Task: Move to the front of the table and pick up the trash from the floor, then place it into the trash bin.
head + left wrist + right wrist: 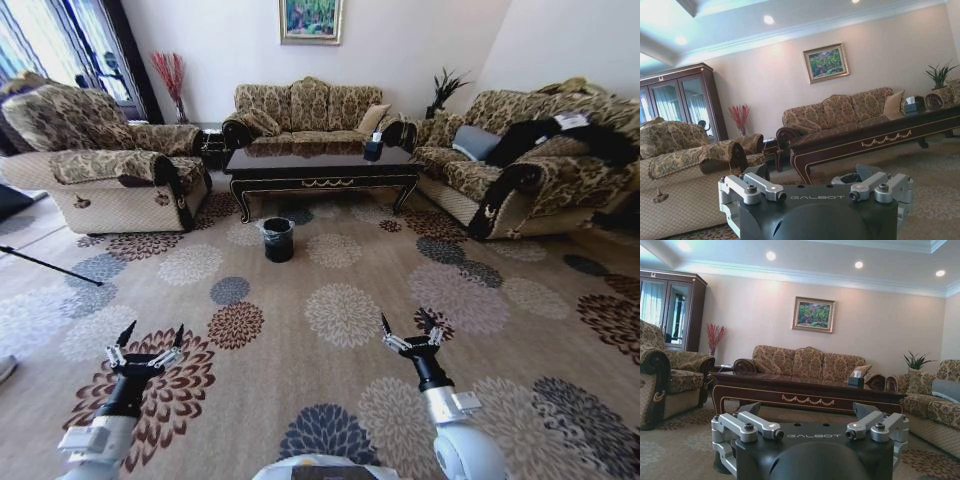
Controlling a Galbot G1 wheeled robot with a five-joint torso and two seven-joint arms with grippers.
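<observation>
The table (322, 165), dark and glossy with a gold ornament on its apron, stands far ahead in the middle of the room, also seen from the wrists (875, 137) (805, 390). In front of it, on the flowered carpet, stands the small black trash bin (278, 239), whose rim peeks over my left gripper body (850, 177). The trash is out of view. My left gripper (150, 340) hovers well above the carpet near me, open and holding nothing. My right gripper (408, 325) is level with it on the other side, also open.
A patterned armchair (110, 170) flanks the table on the left, a sofa (530, 170) on the right and another sofa (305, 105) behind. A tissue box (373, 148) sits on the table. A thin black rod (50, 265) lies on the floor at left. Wide carpet stretches between me and the bin.
</observation>
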